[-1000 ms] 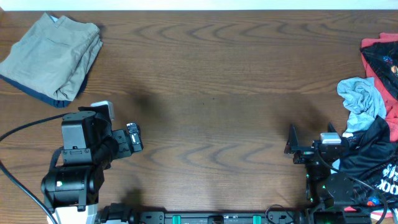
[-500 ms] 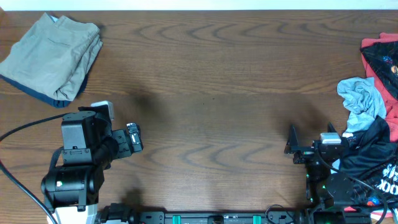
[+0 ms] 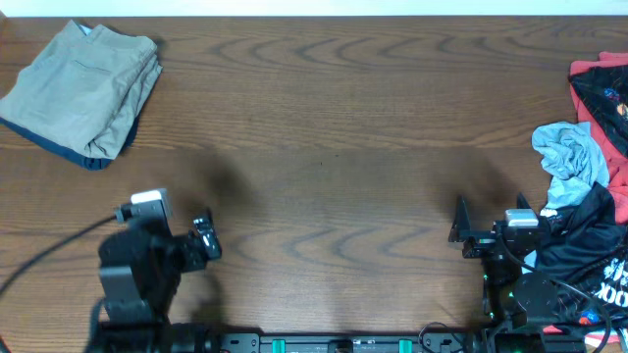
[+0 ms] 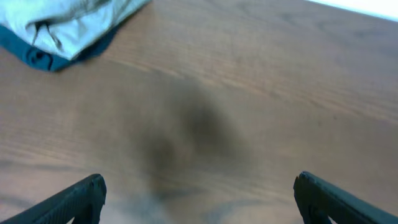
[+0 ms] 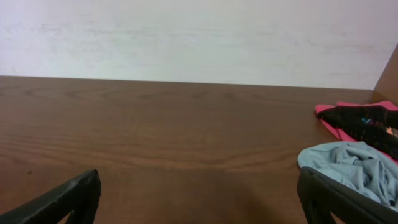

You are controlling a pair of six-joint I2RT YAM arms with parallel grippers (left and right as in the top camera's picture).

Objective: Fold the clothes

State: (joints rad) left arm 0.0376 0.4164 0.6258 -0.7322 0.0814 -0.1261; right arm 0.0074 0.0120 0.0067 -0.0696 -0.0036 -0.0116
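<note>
The right gripper waits at the near edge of the table (image 3: 324, 127) while the left one is moving, and neither one carries anything. The left gripper (image 3: 203, 241) is released: in the left wrist view, which is blurred, its fingers stand wide apart with only bare wood between them. The right gripper (image 3: 459, 227) is released in the same way, its fingers spread and pointing over the wood toward the middle. I judge that both are held wide like this because one garment is finished and the next is not yet taken. The middle of the table is bare wood, probably kept free as the place where a garment can be spread and folded. Just beside the right arm, and partly touching it, lies a black garment (image 3: 589, 240), and beyond it a light blue garment (image 3: 571, 157) and then a red-and-black garment (image 3: 601, 93). These three are crumpled and overlap each other at the right edge, which puts them within easy reach of the right arm for the next pick. Farthest away, in the far left corner, the khaki trousers (image 3: 83, 88) lie folded flat on top of a navy garment (image 3: 90, 160), of which only the edge shows. This stack seems placed there so that the finished pieces stay well apart from the unfolded ones.
</note>
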